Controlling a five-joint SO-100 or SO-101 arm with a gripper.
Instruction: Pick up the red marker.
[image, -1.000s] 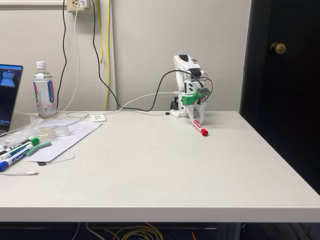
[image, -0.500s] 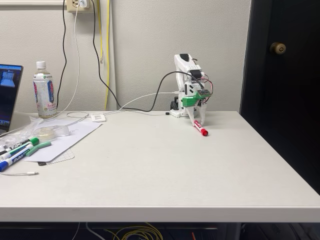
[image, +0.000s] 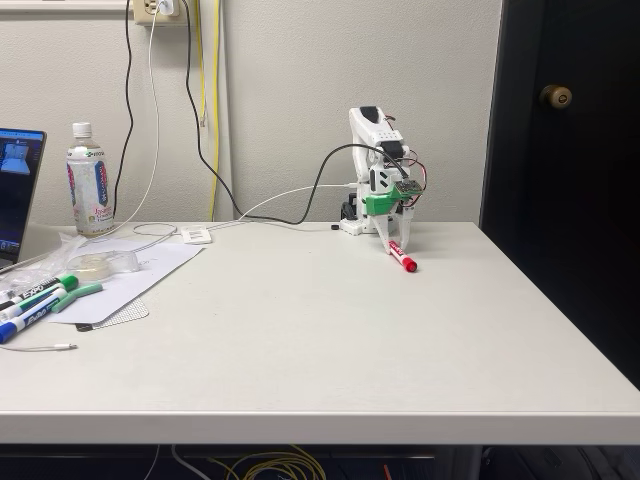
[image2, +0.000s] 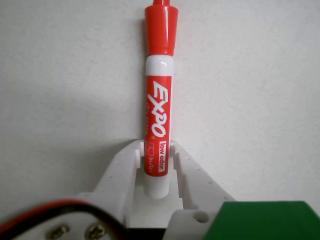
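The gripper (image2: 157, 150) pinches the red marker (image2: 159, 100) near its tail end, seemingly on the worktop (image: 300, 330), so lifting may tip the cap end down and out.

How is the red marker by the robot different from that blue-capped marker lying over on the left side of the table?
The red marker has a red cap; the blue-capped marker a blue one. The red marker sits between the fingers of the tool, which are closed on its barrel; the blue-capped marker lies free among green-capped markers. The red one is at the table's far side, the blue one near the left edge. Both have white barrels.
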